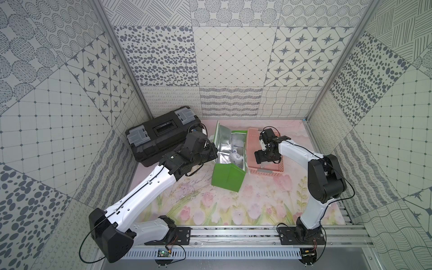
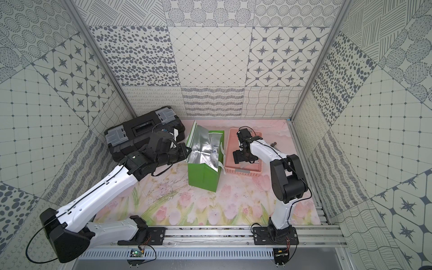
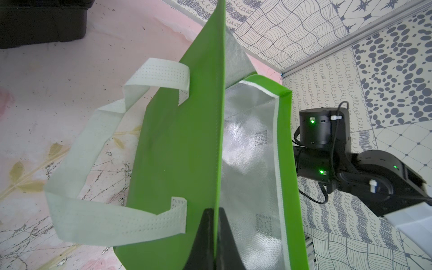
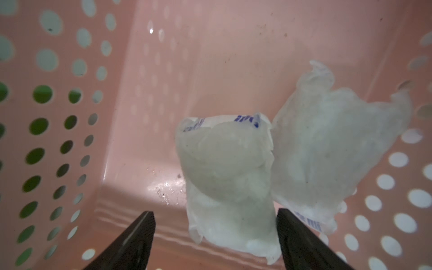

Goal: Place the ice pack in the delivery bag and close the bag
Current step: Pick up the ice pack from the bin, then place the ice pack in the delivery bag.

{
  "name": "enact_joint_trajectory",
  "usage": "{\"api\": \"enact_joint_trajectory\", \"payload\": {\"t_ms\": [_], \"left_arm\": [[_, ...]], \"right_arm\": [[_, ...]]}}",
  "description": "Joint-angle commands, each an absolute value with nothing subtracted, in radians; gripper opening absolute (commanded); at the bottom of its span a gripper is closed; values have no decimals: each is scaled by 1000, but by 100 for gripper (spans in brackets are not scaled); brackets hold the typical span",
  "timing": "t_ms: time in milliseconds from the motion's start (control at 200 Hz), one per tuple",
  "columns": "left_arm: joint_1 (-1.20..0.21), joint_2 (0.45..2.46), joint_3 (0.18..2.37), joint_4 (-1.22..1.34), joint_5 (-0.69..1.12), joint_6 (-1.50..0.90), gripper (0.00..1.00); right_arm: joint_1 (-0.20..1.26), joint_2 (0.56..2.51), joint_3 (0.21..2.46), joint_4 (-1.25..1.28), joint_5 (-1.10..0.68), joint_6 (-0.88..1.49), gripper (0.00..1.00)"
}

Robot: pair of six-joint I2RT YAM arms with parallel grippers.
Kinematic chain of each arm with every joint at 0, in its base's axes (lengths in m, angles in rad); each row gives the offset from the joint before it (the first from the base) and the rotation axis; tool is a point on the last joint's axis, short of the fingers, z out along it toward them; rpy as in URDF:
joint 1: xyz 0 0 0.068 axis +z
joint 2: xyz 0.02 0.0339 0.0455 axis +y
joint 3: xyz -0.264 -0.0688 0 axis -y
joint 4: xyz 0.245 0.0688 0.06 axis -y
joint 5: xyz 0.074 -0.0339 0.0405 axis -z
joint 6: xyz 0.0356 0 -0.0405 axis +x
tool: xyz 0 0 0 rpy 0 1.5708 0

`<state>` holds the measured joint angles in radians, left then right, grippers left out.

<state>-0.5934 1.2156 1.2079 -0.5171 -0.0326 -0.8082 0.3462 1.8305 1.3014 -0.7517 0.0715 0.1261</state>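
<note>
our right pincer (image 4: 214, 211) hangs spread wide in the pink basket (image 4: 70, 70) near the desk's (image 1: 210, 205) far right corner, jaws either side of an ice pack (image 4: 224, 177) but not pinching it. a second pack (image 4: 332, 145) touches it. our left pincer (image 3: 216, 210) pinches the delivery bag (image 3: 177, 152) wall, mouth open beside the basket. white packs (image 1: 235, 157) already lie inside. we judge grasp, lift and drop remain.

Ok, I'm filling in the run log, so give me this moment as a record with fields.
delivery bag: upright, mouth open, one white pack inside
left gripper: shut on the bag's wall edge
pink basket: right of the bag
right gripper: open, down in the basket
near ice pack: in the basket, between the open jaws, not clamped
far ice pack: beside it, against the basket wall
black toolbox: left of the bag
</note>
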Motion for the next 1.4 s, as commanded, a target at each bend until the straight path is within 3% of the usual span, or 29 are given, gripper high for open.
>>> {"api": "enact_joint_trajectory", "payload": {"t_ms": [0,360,520,680,880,1026,1266,1396], "left_arm": [[-594,1208,1216,-507,-45,-806,0],[-592,1198,1213,-510,-51,-814,0],[-595,1198,1216,-509,-46,-809,0],[-595,1203,1218,-497,-13,-794,0],[-596,1208,1218,-494,4,-794,0],[-596,1212,1216,-490,2,-798,0],[-595,1221,1227,-489,2,-791,0],[-594,1217,1226,-489,3,-793,0]], "right_arm": [[344,1869,1346,-713,46,107,87],[344,1972,1355,-707,23,113,83],[344,1930,1335,-691,42,128,66],[344,1766,1295,-635,42,152,51],[360,1524,1349,-667,-18,209,49],[467,1423,1463,-703,-26,226,48],[703,1498,1629,-707,27,241,49],[765,1589,1671,-707,40,240,57]]}}
